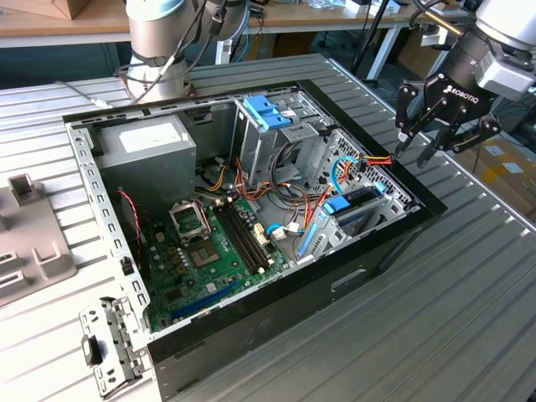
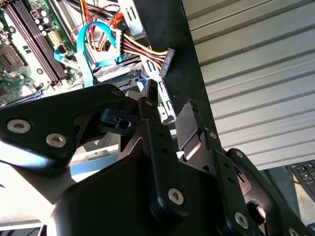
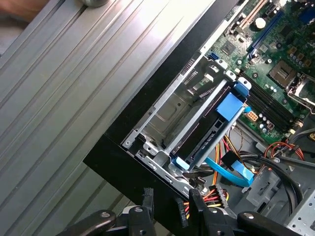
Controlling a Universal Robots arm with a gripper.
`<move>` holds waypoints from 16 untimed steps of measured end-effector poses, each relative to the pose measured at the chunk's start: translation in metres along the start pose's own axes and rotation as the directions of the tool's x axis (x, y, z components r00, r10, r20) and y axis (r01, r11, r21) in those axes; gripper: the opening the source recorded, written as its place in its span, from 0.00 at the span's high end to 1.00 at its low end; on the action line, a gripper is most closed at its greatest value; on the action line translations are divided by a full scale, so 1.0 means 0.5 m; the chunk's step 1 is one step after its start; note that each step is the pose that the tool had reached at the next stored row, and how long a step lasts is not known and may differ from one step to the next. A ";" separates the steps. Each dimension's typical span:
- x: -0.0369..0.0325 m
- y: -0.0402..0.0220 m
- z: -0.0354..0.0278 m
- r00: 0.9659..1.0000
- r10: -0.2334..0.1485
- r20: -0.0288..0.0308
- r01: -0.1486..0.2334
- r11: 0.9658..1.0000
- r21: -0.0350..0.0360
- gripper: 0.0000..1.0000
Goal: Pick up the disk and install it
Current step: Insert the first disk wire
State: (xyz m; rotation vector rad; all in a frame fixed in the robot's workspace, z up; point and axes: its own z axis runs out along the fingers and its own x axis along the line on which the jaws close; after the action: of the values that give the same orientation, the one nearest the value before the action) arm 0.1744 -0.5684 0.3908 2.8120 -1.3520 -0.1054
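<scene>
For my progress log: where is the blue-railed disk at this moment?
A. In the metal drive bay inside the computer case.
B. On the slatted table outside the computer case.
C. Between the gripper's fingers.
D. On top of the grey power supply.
A: in the first wrist view the disk lies inside the metal drive bay, while in the exterior view the gripper is open and holds nothing, up near the case's edge.

The arm hangs tilted downward, its jaws spread apart and empty.
</scene>
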 end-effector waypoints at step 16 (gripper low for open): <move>-0.011 -0.018 0.025 1.000 -0.015 -0.001 0.015 1.000 -0.001 0.58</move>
State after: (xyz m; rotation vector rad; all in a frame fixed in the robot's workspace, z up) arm 0.1770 -0.5585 0.3784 2.8214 -1.3313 -0.1053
